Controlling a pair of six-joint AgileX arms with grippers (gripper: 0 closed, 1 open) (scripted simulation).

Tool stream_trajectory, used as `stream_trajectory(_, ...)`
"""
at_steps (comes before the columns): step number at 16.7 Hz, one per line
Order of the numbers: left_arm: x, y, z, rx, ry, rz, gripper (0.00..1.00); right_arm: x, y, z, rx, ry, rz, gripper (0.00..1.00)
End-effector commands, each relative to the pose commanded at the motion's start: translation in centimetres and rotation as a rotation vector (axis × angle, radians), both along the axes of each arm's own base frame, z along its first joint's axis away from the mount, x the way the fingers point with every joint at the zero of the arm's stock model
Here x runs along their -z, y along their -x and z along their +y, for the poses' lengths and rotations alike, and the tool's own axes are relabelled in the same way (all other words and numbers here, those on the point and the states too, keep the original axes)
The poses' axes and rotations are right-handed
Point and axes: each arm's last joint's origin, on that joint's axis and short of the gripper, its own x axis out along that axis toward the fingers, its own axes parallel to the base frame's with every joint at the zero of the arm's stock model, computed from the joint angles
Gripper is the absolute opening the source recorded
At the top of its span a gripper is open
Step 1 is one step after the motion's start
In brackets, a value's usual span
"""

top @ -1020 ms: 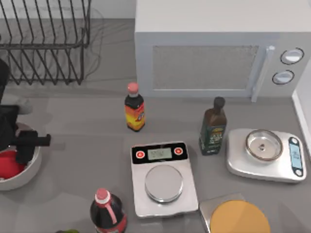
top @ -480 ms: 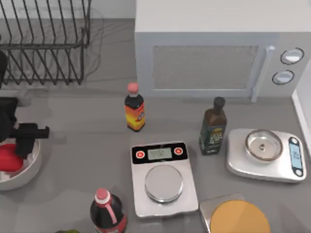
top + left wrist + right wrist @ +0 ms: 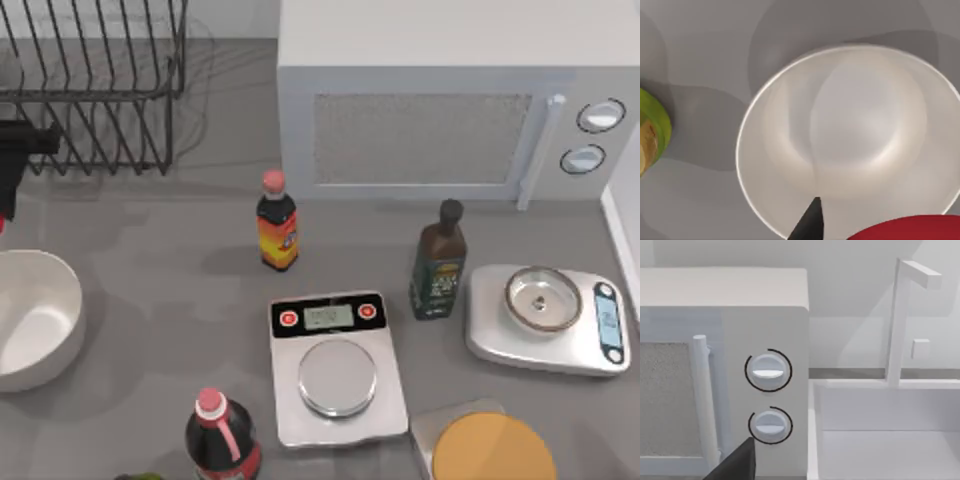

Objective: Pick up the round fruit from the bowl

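Note:
The white bowl (image 3: 35,325) stands at the table's left edge and holds nothing inside. My left gripper (image 3: 12,160) hangs high above it, near the dish rack at the top view's left edge. In the left wrist view the bowl (image 3: 790,150) lies well below, and the round fruit (image 3: 905,230), a bright red ball, sits at the picture's edge beside a black fingertip (image 3: 810,225). The left gripper is shut on the fruit, clear of the bowl. A dark part of my right gripper (image 3: 735,462) shows in front of the microwave's knobs (image 3: 767,370).
A wire dish rack (image 3: 95,90) and a microwave (image 3: 450,110) line the back. Two bottles (image 3: 277,222) (image 3: 438,262), a red-capped bottle (image 3: 220,435), two scales (image 3: 338,365) (image 3: 545,315) and a steel dish (image 3: 543,298) stand mid-table. A green thing (image 3: 650,132) lies near the bowl.
My left gripper has risen out of the bowl with the red fruit, moving toward the back left. The bowl is left without the fruit.

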Motion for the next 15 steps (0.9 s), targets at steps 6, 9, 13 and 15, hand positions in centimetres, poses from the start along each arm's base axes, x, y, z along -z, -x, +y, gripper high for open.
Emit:
stream_trajectory(6,-9.3,3.0,0.0,-0.001,0.0,-0.028,0.0,0.0,0.0,0.0,0.0,0.0,0.0,1.0)
stream_trajectory(9,-10.2,3.5,0.0,-0.001,0.0,-0.036,0.0,0.0,0.0,0.0,0.0,0.0,0.0,1.0)
stream_trajectory(13,-10.0,3.4,0.1,-0.004,0.0,-0.033,0.0,0.0,0.0,0.0,0.0,0.0,0.0,1.0)
stream_trajectory(15,-9.4,2.3,-1.0,-0.004,0.001,-0.027,0.0,0.0,0.0,0.0,0.0,0.0,0.0,1.0)
